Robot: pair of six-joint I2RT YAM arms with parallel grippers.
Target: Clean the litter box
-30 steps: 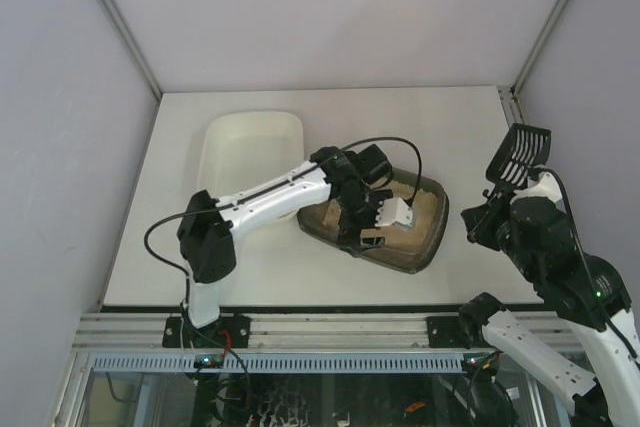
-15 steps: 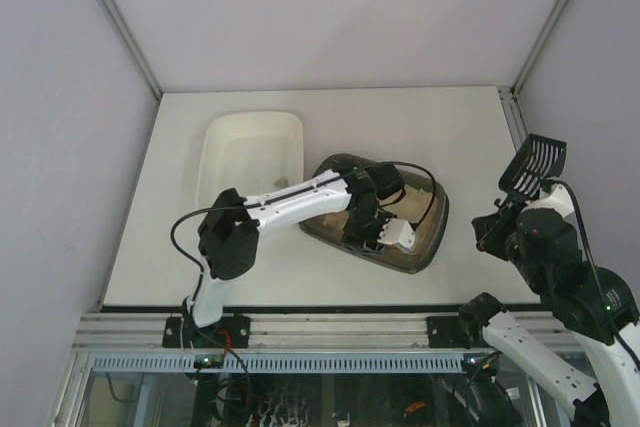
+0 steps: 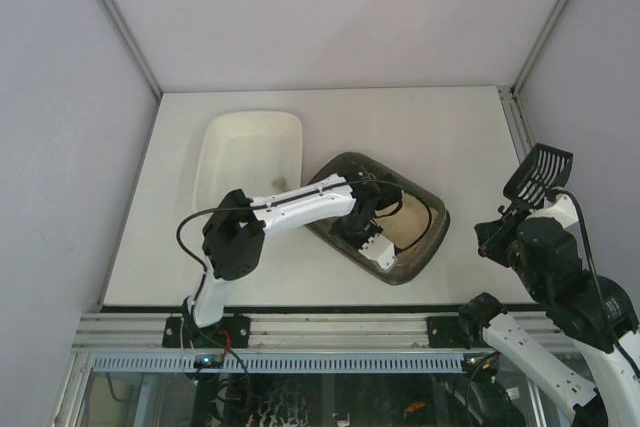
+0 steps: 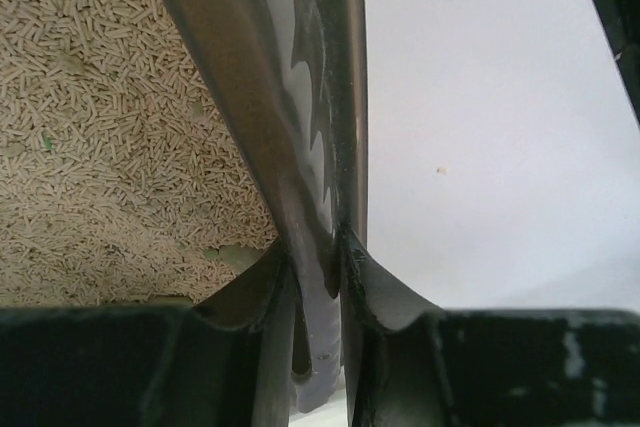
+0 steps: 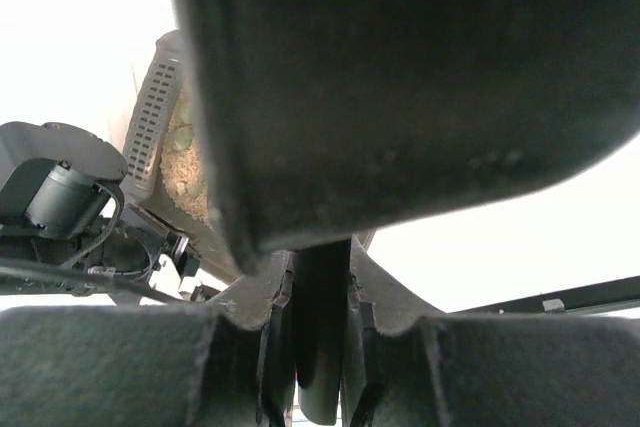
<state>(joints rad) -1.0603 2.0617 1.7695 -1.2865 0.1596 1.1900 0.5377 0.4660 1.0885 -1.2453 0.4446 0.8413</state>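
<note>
Our left end effector [image 4: 318, 267] pinches the litter box's [image 4: 280, 97] 7 o'clock rim, our right end effector [image 5: 320, 297] grips the scoop [image 3: 540, 169]; we judge scooping not yet done.

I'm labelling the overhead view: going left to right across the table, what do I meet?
white tray → litter box → black scoop

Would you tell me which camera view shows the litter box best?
Top external: nearly the whole litter box shows, beside the white tray. The left wrist view shows only a stretch of rim pinched in the left hand, plus litter. The right wrist view mostly shows the scoop.
</note>
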